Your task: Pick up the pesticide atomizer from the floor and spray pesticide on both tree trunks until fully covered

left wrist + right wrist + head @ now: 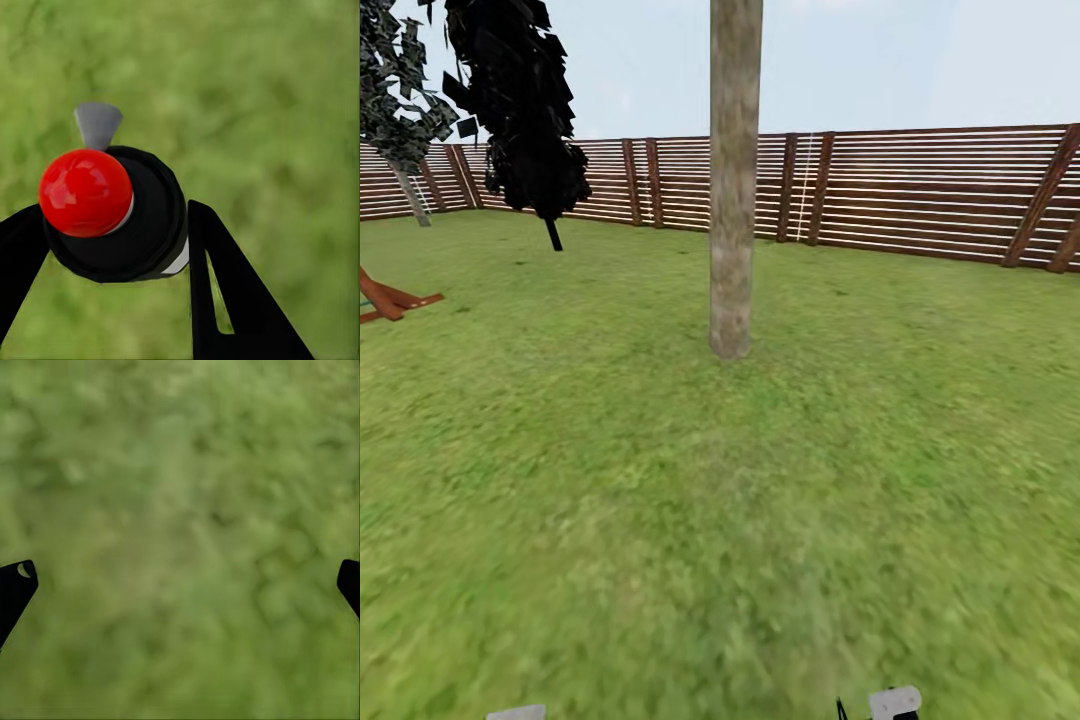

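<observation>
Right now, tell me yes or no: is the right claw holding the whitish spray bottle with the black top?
No. The right claw is spread open over blurred green grass, nothing between its black fingertips.

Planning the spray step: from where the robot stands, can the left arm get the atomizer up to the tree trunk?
Probably not yet. The left pincer holds the atomizer, but open grass separates the robot from the trunk; nothing blocks driving closer.
</observation>
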### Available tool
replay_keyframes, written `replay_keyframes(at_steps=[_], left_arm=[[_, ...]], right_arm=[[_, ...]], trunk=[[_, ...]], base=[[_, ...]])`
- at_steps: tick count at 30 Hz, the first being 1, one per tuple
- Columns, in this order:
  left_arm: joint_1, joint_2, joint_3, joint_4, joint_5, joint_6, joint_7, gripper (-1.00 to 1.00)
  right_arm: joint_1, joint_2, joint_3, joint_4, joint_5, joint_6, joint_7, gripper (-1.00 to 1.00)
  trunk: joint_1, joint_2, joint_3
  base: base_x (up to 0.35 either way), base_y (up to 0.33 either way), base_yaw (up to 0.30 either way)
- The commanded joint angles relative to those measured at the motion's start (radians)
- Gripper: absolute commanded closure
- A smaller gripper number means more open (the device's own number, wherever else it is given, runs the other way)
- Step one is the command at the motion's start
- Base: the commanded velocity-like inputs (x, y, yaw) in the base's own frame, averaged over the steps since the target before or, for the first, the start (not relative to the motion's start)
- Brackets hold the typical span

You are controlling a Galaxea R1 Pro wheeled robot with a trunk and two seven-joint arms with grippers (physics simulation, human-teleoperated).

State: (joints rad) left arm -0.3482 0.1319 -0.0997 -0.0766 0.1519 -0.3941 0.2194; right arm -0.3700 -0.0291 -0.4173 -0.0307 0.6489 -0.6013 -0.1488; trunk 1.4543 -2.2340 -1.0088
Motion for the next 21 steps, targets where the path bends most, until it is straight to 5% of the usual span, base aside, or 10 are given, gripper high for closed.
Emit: replay_keyframes(at_steps=[1,21], left_arm=[[0.000,0.000,0.000,0.000,0.000,0.000,0.000,1.00],[0.000,0.000,0.000,0.000,0.000,0.000,0.000,1.00]], right_arm=[[0.000,0.000,0.000,0.000,0.000,0.000,0.000,-1.00],[0.000,0.000,0.000,0.000,0.000,0.000,-0.002,-1.00]], trunk=[[0.000,0.000,0.000],[0.000,0.000,0.000]], base=[[0.343,0.000,0.000],[0.343,0.000,0.000]])
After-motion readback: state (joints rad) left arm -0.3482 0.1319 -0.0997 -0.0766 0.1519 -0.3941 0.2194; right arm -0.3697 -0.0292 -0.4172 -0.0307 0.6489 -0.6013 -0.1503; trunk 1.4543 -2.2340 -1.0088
